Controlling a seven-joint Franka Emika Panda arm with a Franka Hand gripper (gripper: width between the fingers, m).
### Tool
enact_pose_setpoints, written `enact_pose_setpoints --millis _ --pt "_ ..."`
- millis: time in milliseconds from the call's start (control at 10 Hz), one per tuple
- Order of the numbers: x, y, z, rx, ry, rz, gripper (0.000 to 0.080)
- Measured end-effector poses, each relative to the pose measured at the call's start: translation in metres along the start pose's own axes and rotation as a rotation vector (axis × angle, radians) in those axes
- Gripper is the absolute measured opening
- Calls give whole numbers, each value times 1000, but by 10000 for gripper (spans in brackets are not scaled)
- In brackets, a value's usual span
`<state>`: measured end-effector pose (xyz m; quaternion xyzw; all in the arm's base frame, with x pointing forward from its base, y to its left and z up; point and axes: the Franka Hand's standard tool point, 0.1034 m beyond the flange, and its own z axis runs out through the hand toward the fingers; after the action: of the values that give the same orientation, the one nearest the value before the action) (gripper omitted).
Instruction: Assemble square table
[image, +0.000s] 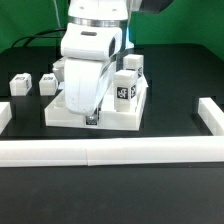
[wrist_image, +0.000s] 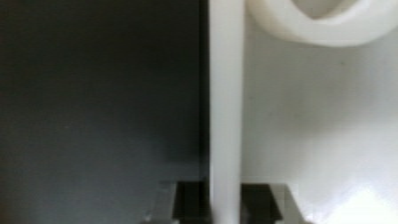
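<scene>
The square tabletop (image: 65, 112), a white slab, lies on the black table in the exterior view. Two white tagged legs (image: 126, 88) (image: 134, 63) stand on its side towards the exterior view's right. My gripper (image: 94, 119) reaches down at the slab's front edge and is shut on it. In the wrist view the slab's thin edge (wrist_image: 222, 100) runs between my two dark fingers (wrist_image: 187, 203), with my gripper (wrist_image: 224, 205) closed round it. The slab's face (wrist_image: 320, 130) shows a round corner socket (wrist_image: 320, 25). Two loose legs (image: 20, 83) (image: 48, 83) lie to the exterior view's left.
Long white border rails run along the front (image: 110, 152), the exterior view's right (image: 212, 118) and left (image: 4, 115). Another white tagged piece (image: 60, 68) sits behind the slab, partly hidden by my arm.
</scene>
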<state>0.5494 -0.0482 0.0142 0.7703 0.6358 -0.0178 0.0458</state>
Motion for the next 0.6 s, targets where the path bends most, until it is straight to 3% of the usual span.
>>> enact_pose_setpoints --millis 100,200,400,500,600 --pt "1 0 0 -1 -8 -36 64" --pt "20 1 -2 -7 -14 -110 64" --pt "64 6 -7 39 -12 -205 64" --pt "71 13 -10 32 -5 -276 62" --pt "64 11 -7 33 -11 -337 62"
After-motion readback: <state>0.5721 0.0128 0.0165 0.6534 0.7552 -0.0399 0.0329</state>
